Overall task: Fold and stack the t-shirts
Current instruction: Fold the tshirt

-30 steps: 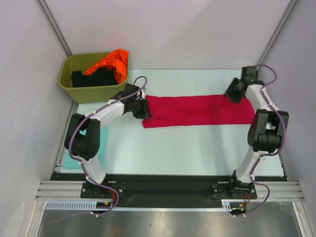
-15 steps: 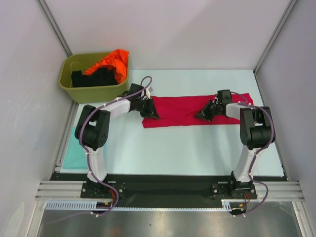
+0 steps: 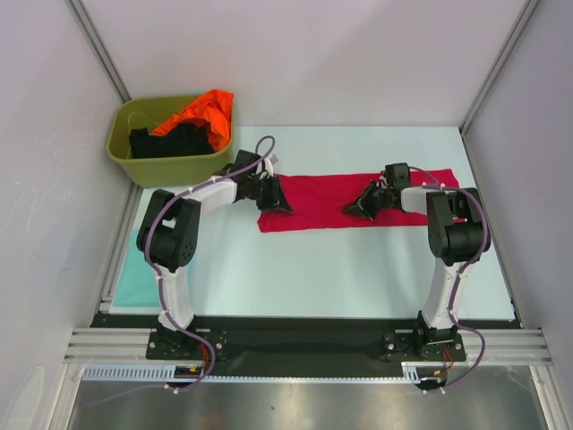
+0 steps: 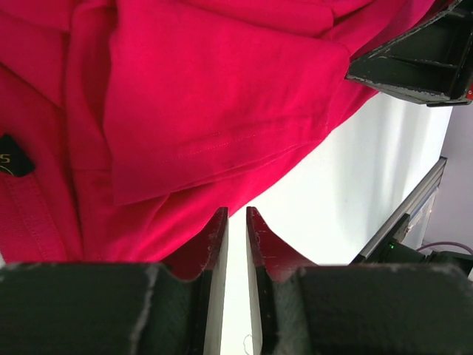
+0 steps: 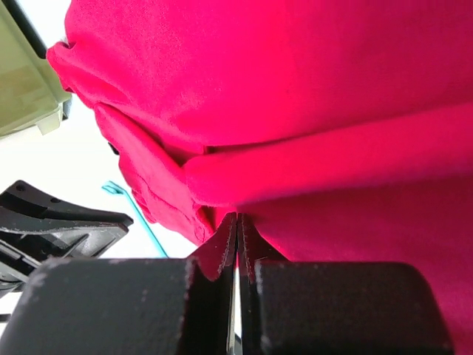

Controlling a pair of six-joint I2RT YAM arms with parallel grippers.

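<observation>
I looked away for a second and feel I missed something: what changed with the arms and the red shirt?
The right gripper swept left from the red shirt's far right end to near its middle and closed, its fingertips on the cloth. The left gripper edged slightly right at the shirt's left end. The shirt's outline looks much the same, and the tub stayed put.

Crimson t-shirt [image 3: 318, 202]: I see it stretched left to right as a long band on the tabletop [image 3: 313, 269], doubled over itself.
Pale teal t-shirt [image 3: 132, 273]: folded flat at the tabletop's left edge.
Orange t-shirt [image 3: 201, 112]: crumpled, heaped at the tub's [image 3: 170, 168] right end.
Black t-shirt [image 3: 166, 141]: bunched low inside the tub.
</observation>
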